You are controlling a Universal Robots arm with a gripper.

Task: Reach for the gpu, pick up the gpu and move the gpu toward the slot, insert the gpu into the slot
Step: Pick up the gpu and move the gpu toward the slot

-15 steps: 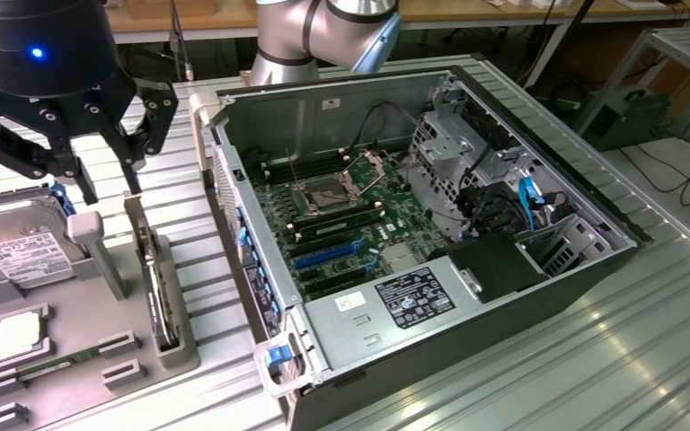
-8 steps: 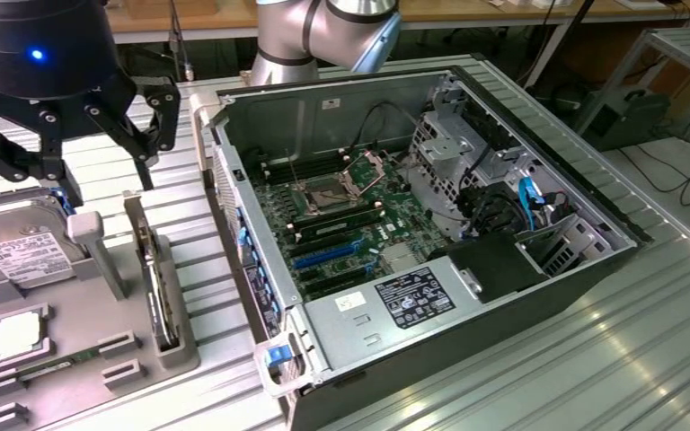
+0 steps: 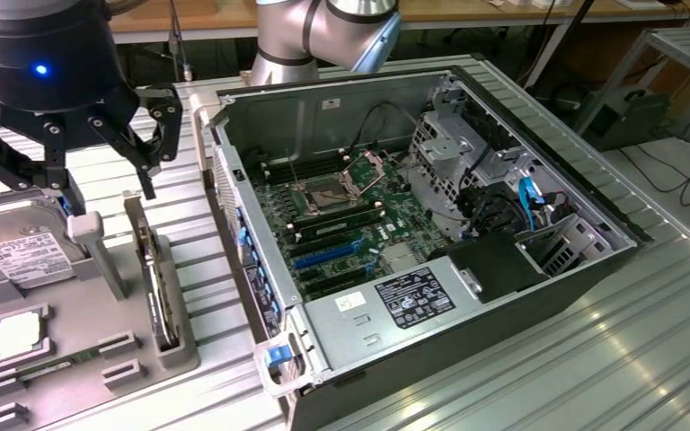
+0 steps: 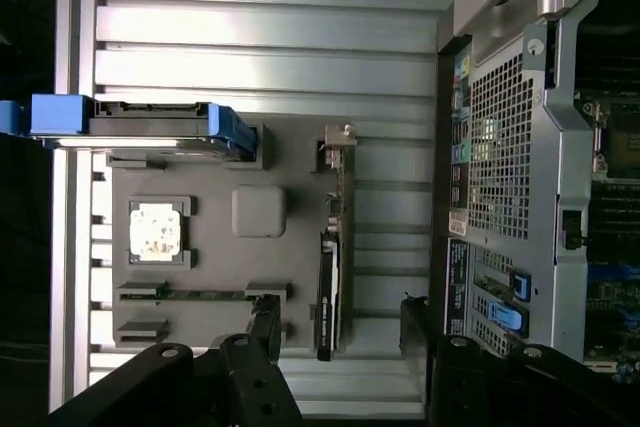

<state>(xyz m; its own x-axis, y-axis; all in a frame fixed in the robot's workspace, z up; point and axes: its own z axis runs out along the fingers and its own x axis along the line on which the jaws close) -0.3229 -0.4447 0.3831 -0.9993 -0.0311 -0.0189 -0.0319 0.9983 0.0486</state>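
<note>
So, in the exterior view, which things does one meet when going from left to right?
hard drive → gpu → slot → blue cables

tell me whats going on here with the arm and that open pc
The robot arm's gripper hangs open above a grey tray, with its fingers either side of the gpu, which stands on edge in a holder. The card is not gripped yet. A hard drive sits on the same tray. Beside it lies the open computer case, its green motherboard exposed.
</note>
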